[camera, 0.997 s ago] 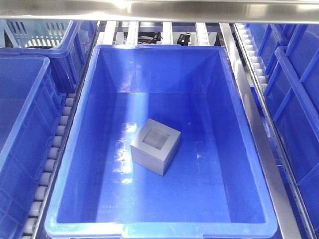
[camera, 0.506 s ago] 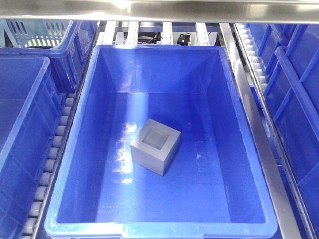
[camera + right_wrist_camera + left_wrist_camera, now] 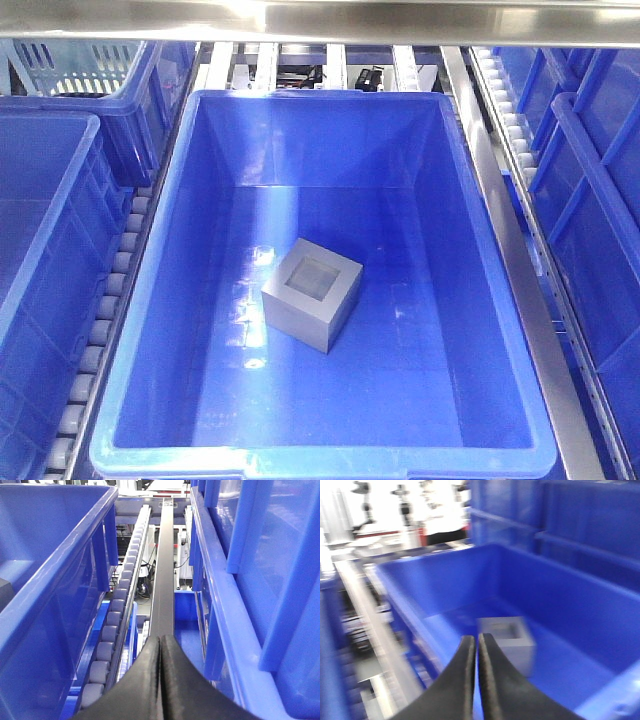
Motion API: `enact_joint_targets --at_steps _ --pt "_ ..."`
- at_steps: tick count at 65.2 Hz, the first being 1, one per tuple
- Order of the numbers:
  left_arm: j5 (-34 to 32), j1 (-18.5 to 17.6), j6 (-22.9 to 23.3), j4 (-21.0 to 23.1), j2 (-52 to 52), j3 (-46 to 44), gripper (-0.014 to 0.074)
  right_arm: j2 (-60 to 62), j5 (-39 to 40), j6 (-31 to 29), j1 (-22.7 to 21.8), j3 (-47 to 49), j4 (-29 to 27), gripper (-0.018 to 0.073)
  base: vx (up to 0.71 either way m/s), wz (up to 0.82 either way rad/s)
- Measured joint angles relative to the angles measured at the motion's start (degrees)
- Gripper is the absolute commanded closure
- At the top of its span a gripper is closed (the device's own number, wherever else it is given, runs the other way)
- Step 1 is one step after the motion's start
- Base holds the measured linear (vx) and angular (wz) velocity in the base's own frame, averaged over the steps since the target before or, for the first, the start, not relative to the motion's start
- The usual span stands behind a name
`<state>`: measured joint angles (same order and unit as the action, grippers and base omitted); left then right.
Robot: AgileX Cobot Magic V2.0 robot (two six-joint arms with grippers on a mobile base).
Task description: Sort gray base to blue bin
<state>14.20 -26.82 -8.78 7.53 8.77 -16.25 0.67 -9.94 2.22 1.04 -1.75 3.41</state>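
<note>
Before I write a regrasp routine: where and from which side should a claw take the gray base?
Probably from straight above, the fingers closing on two opposite flat side walls of the gray base. It sits recess-up, turned diagonally, on the floor of the blue bin, clear of the bin's tall walls, which block low approaches.

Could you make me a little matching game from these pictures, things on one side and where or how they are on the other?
Things:
1. gray base
2. blue bin
3. left gripper
4. right gripper

Descriptions:
A. shut, above a rail between bins
B. sits on the bin floor, recess up
C. shut, empty, above the bin's rim
D. holds the single block

Pairs: 1-B, 2-D, 3-C, 4-A
</note>
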Motion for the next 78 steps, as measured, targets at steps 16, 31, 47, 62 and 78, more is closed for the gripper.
enact_joint_targets --at_steps 16,31,47,62,78 --pt "0.06 14.14 -0.05 -3.19 0.00 0.00 0.0603 0.00 0.00 0.00 0.00 0.00 0.00 0.0568 0.00 0.00" --pt "-0.13 25.44 0.04 -3.43 0.00 2.20 0.0603 0.00 0.00 0.00 0.00 0.00 0.00 0.0568 0.00 0.00" --pt "-5.71 27.47 3.71 -4.23 -4.63 13.13 0.0603 0.00 0.00 0.00 0.00 0.00 0.00 0.0568 0.00 0.00" --pt "-10.86 27.64 9.71 -4.43 -9.32 17.72 0.0603 0.00 -0.05 0.00 0.00 0.00 0.00 0.0568 0.00 0.00" --pt "-10.68 24.99 12.85 -6.45 -9.32 17.78 0.0603 0.00 0.00 0.00 0.00 0.00 0.00 0.0568 0.00 0.00"
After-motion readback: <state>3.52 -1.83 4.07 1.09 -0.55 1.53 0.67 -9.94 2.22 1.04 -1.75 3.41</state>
